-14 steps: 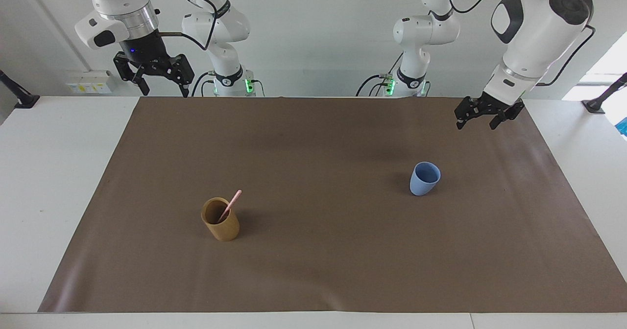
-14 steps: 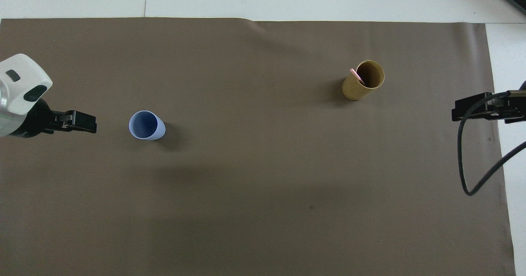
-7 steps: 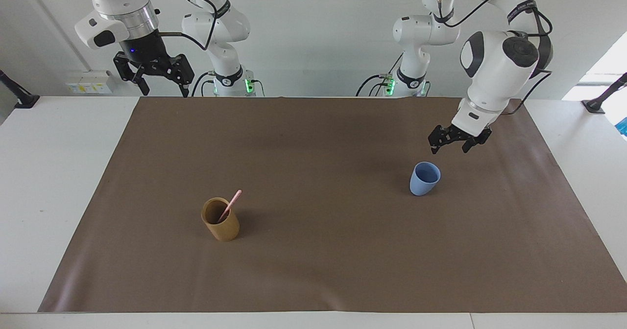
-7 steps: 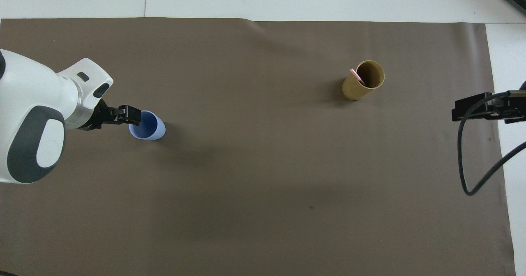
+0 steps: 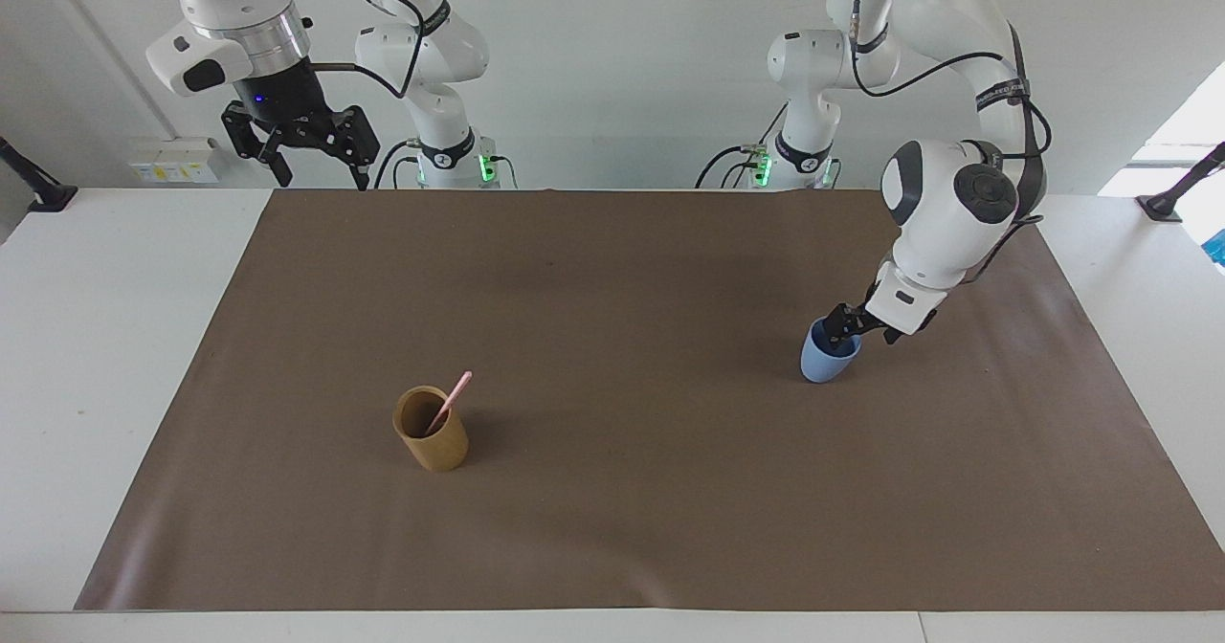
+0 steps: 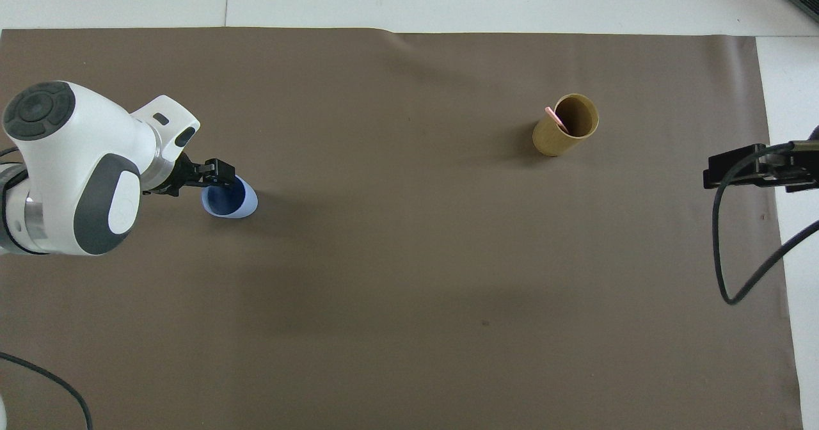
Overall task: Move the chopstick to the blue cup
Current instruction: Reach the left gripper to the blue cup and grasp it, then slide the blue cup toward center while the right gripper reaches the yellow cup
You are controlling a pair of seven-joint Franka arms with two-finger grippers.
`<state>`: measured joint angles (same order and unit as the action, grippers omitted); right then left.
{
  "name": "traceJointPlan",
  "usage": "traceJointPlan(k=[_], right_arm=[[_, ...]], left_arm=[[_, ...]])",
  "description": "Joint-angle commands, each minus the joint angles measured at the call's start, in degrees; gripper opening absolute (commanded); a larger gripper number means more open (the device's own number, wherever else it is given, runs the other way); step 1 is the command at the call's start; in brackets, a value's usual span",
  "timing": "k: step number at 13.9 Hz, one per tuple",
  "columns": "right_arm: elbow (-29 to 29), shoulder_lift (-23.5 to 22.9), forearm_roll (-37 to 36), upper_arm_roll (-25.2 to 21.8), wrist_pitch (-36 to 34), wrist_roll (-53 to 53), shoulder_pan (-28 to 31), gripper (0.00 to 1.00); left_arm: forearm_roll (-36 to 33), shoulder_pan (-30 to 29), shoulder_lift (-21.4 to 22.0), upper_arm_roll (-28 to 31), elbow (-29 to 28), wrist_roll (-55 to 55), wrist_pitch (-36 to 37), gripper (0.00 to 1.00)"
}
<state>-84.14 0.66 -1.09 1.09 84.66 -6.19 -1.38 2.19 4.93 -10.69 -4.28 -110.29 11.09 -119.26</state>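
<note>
And down comes the left arm! A second ago its left pincer (image 5: 846, 329) hung high over the edge of the brown mat (image 5: 612, 528) at its own end of the bench (image 5: 96, 337); half a second ago it hovered just above the blue cup (image 5: 825, 362); now it sits right at that cup's rim. From the facing view the jaws look spread, apparently straddling the rim on the side toward the left arm's end, one finger seemingly dipping inside, but whether they actually touch the wall I cannot tell. Nothing is clamped yet.

The blue cup itself hasn't budged, upright on the mat toward the left arm's end.

Over at the other end, the right pincer (image 5: 304, 150) waits in the air above the mat's side edge, jaws wide open, exactly as it was a second ago.

And the chopstick (image 5: 452, 399)? Untouched! It leans in the tan-brown cup (image 5: 433, 447), pink tip poking over the rim, well apart from the blue cup.

My read: the left arm is going for the blue cup first, perhaps to steady it or carry it closer. The transfer proper hasn't started.
</note>
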Motion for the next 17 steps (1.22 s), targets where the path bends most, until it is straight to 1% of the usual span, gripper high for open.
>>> traceJointPlan(k=[1,3,4,5,7,8,12,13,14,17], right_arm=[[-0.76,0.74,0.47,0.32,-0.28,0.83,0.76,1.0],[-0.76,0.74,0.47,0.32,-0.28,0.83,0.76,1.0],[-0.76,0.74,0.47,0.32,-0.28,0.83,0.76,1.0],[-0.76,0.74,0.47,0.32,-0.28,0.83,0.76,1.0],[-0.76,0.74,0.47,0.32,-0.28,0.83,0.76,1.0],[-0.76,0.74,0.47,0.32,-0.28,0.83,0.76,1.0],[-0.76,0.74,0.47,0.32,-0.37,0.83,0.76,1.0],[-0.76,0.74,0.47,0.32,-0.28,0.83,0.76,1.0],[-0.76,0.74,0.47,0.32,-0.28,0.83,0.76,1.0],[-0.76,0.74,0.47,0.32,-0.28,0.83,0.76,1.0]], left_arm=[[0.62,0.08,2.94,0.06,-4.22,0.33,-0.54,1.0],[0.62,0.0,4.36,0.06,-7.3,0.24,-1.59,1.0],[0.62,0.34,3.75,0.06,-7.22,0.33,-1.94,1.0],[0.62,0.43,3.57,0.06,-7.4,0.33,-2.55,0.93],[0.62,0.35,3.48,0.06,-7.22,0.51,-2.82,0.29],[0.62,0.0,3.39,0.06,-7.22,0.25,-2.82,0.0],[0.54,-0.09,3.13,0.06,-6.61,0.25,-3.0,0.0],[0.54,-0.18,2.95,0.15,-5.65,0.24,-2.48,0.0],[0.45,0.08,2.0,0.15,-3.73,0.24,-1.43,0.0],[0.45,0.43,2.16,0.24,2.25,1.82,4.36,0.0]])
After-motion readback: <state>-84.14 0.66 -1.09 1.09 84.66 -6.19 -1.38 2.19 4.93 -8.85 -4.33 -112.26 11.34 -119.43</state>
